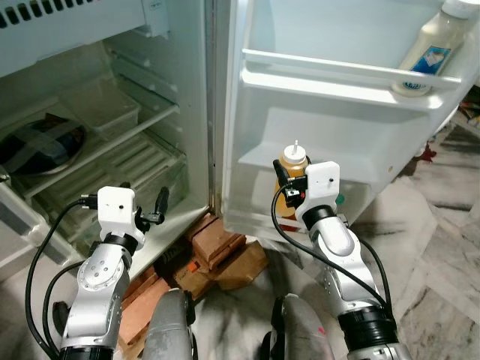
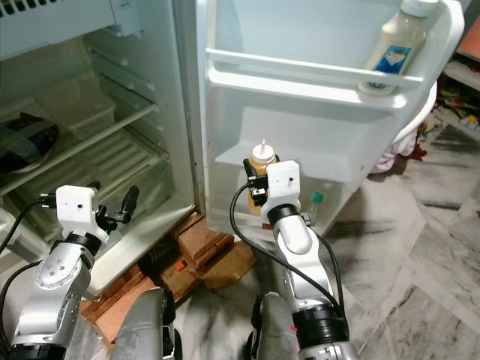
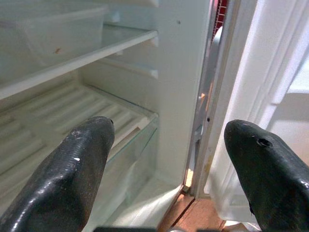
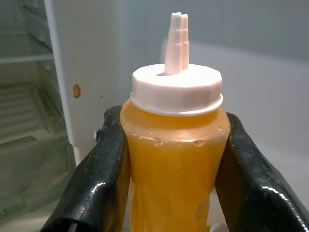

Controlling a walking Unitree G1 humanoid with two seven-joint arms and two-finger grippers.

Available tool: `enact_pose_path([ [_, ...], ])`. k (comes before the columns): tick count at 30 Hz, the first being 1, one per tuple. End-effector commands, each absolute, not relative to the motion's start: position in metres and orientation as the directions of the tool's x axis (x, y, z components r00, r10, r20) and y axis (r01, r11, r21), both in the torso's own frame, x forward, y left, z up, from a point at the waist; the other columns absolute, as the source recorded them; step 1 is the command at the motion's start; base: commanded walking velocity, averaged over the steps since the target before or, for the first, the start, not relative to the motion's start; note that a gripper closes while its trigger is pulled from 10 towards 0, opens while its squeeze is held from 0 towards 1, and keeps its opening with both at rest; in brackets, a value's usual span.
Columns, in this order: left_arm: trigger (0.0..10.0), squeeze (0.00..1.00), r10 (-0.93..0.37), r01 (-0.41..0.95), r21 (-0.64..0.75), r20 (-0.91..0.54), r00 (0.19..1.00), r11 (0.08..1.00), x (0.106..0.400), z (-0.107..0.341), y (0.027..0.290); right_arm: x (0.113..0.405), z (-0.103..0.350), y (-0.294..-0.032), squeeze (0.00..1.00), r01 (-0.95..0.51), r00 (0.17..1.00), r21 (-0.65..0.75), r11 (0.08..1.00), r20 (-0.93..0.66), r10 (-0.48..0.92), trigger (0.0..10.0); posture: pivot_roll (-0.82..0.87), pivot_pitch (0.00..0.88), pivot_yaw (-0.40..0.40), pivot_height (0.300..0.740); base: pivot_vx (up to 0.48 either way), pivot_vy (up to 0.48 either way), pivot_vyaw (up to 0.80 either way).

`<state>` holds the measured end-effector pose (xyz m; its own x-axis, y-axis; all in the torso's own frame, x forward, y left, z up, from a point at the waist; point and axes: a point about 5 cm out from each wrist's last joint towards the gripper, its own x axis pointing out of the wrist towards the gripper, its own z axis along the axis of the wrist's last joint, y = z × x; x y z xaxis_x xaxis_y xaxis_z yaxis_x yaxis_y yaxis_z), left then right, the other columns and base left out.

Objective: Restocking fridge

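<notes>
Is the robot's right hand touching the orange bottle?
Touching. The right wrist view shows both black fingers of the right hand pressed against the sides of the orange bottle.

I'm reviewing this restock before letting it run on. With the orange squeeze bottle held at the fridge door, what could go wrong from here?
1. The squeeze bottle is beaded with droplets where the right gripper clamps it, so it might slip.
2. A green-capped bottle already stands in the lower door shelf; setting down close by could knock it.
3. The left gripper hovers open near the fridge body's edge and could bump it if the robot shifts.
</notes>
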<state>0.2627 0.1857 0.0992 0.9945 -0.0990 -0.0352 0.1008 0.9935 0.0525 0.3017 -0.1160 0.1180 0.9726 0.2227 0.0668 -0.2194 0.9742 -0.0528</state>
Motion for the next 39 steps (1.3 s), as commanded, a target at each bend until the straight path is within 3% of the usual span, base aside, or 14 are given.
enact_pose_path([
  [1,10.0,0.00,-0.101,0.103,0.060,-0.039,0.994,0.993,0.261,0.100,0.184,0.303,0.123,-0.120,0.00,-0.200,0.976,-0.050,0.978,0.082,0.204,10.0,0.11,0.118,-0.056,0.611,0.000,0.000,0.00],
  [8,10.0,0.00,-0.123,0.126,0.050,-0.047,0.991,0.991,0.259,0.100,0.184,0.303,0.124,-0.120,0.00,-0.201,0.975,-0.048,0.978,0.085,0.205,10.0,0.11,0.132,-0.050,0.571,0.000,0.000,0.00],
  [17,10.0,0.00,-0.159,0.159,0.031,-0.020,0.987,0.987,0.258,0.107,0.183,0.302,0.123,-0.119,0.00,-0.203,0.975,-0.053,0.978,0.084,0.207,10.0,0.11,0.145,-0.051,0.571,0.000,0.000,0.00],
  [39,10.0,0.00,-0.179,0.179,0.017,-0.010,0.984,0.984,0.258,0.110,0.179,0.305,0.126,-0.119,0.00,-0.227,0.969,-0.066,0.972,0.089,0.232,10.0,0.11,0.156,-0.051,0.571,0.338,0.000,0.00],
])
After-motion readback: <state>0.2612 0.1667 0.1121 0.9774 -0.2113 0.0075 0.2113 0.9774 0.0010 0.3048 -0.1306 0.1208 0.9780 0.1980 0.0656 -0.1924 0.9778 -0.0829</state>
